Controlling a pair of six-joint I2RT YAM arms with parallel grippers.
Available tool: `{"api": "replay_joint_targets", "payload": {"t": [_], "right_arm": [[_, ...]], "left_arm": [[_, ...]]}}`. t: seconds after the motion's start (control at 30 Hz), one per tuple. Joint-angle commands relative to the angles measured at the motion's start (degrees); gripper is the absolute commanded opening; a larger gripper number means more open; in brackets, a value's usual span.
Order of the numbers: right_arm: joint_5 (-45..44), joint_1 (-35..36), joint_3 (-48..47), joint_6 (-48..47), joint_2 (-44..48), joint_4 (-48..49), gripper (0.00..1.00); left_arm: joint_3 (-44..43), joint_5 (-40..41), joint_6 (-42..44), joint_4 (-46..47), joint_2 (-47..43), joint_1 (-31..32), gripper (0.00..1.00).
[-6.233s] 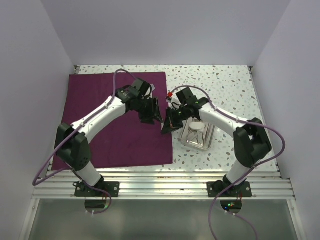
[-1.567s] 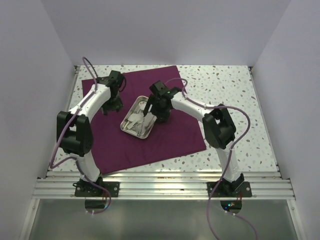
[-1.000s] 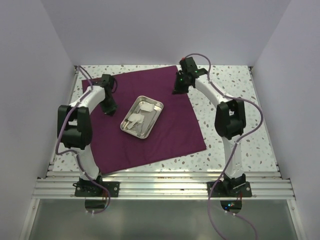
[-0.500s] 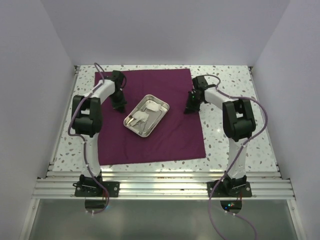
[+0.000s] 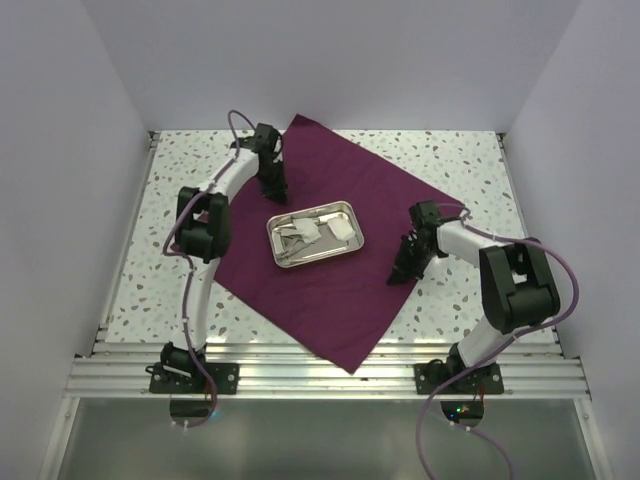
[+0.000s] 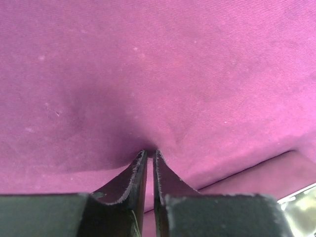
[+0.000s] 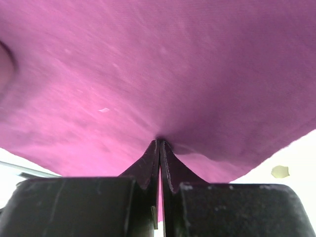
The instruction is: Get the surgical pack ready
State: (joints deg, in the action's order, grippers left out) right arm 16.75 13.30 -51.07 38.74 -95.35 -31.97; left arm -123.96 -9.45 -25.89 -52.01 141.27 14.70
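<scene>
On the speckled table [image 5: 470, 170], the maroon cloth [image 5: 330, 295] lies skewed with the steel tray [image 5: 272, 240] near its middle, and since my left gripper [image 5: 272, 188] and right gripper [image 5: 400, 275] are each closed almost fully on a small cloth fold, uneven pulling could slip either pinch or slide the tray.

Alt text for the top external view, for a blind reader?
A steel tray holding white gauze pads sits on a maroon cloth spread diamond-wise on a speckled table. The left gripper pinches the cloth beyond the tray; the right gripper pinches it near its right edge.
</scene>
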Motion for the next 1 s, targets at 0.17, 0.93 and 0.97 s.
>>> {"api": "replay_joint_targets", "payload": {"t": [0.17,0.93,0.97], "right_arm": [[-4.3,0.1,-18.2,-12.8,-1.5,-14.8,0.24],[-1.3,0.3,-22.1,-18.4,-2.2,-17.9,0.64],[-1.6,0.4,-23.1,-18.6,-3.2,-17.6,0.58]], "left_arm": [[17.6,5.4,-0.8,11.8,-18.2,-4.9,0.30],[56.9,5.5,-0.1,12.0,-48.6,-8.7,0.22],[58.2,4.8,-0.6,12.7,-47.0,-8.7,0.16]]}}
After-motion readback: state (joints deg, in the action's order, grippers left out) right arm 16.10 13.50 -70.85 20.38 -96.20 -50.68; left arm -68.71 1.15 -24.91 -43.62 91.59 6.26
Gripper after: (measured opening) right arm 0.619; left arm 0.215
